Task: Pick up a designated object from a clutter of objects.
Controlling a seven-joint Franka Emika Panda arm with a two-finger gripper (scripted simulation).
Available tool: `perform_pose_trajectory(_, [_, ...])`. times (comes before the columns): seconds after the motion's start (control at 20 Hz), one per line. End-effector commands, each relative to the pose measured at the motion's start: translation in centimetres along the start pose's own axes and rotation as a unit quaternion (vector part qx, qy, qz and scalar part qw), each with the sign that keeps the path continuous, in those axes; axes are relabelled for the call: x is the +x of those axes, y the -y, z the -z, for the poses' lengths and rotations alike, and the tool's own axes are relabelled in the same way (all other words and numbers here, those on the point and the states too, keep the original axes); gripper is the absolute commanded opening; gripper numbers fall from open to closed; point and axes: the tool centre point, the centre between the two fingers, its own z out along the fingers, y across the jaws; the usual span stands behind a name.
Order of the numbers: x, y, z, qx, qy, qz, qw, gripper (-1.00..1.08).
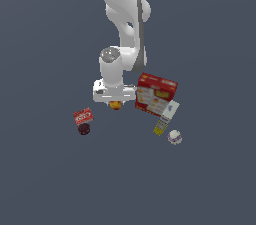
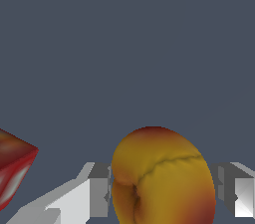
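We judge that we are at the grasping step: the tool (image 1: 115,103) is down at the tabletop (image 1: 45,179) around the fruit (image 1: 116,105), and the lift is not yet done. In the wrist view the fruit (image 2: 162,178) sits squarely between the two fingers (image 2: 94,193), an orange-yellow ball with red patches and a creased seam across it. Both fingers appear to be touching the fruit's sides, so we read the tool as closed on the fruit, though the contact on the near finger is hard to settle. In the exterior view the fruit peeks out just below the white hand, resting on the tabletop, just beside the red box (image 1: 156,94) on the exterior view's right. The slim white-yellow box (image 1: 166,118) and the white-purple round item (image 1: 174,137) lie further to that side, and the small red packet (image 1: 83,116) and dark round item (image 1: 84,129) are well apart on the exterior view's left. The next move, as we see it, calls for keeping the fingers closed on the fruit, firmly enough that a round, smooth thing does not squirt out, and rising straight up so that the red box's corner (image 2: 15,168) nearby is not nudged.
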Motion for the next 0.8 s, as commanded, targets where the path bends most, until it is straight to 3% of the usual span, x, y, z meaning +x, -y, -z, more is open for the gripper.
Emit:
perform_pose_trajectory(0.0, [-0.1,0.6,1.0,0.0,-0.001,0.0,1.0,-1.0])
perform_pose_trajectory(0.75, [-1.1,7.2,11.5,-0.001,0.003,0.003,1.0,-1.0])
